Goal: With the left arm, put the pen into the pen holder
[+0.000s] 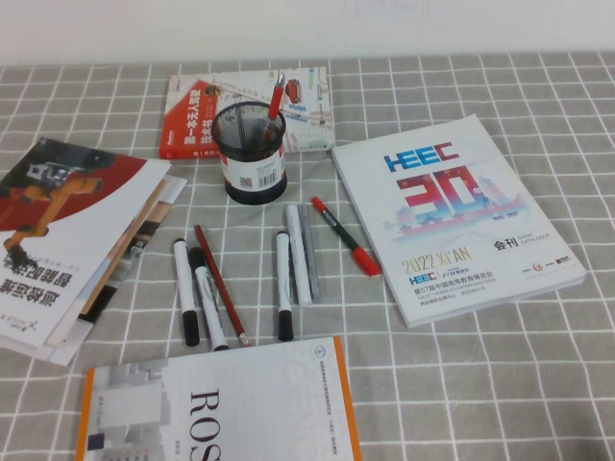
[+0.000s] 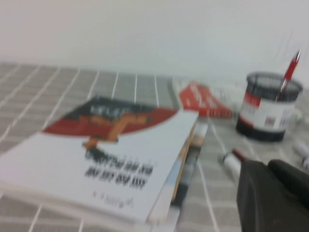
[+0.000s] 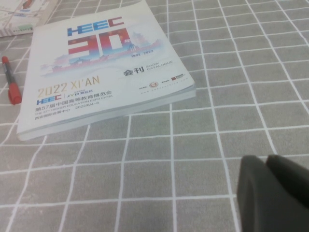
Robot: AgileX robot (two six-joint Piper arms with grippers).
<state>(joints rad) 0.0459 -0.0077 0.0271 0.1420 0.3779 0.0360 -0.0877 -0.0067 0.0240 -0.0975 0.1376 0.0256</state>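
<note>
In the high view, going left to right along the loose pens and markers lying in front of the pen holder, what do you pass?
Black-capped white marker → second black-capped white marker → thin dark-red stick → third black-capped white marker → white marker → grey marker → red pen with black middle. The left gripper does not appear in that view.

The short bright-red pen (image 1: 276, 97) stands in the black wire-mesh pen holder (image 1: 250, 154), its lower part hidden behind the mesh. The dark left gripper (image 2: 275, 195) and the dark right gripper (image 3: 273, 191) are each cut off by the picture's edge, and only the left one is absent from the high view. The left wrist view is blurred, so the text on the white and red book (image 2: 96, 154) cannot be read.
</note>
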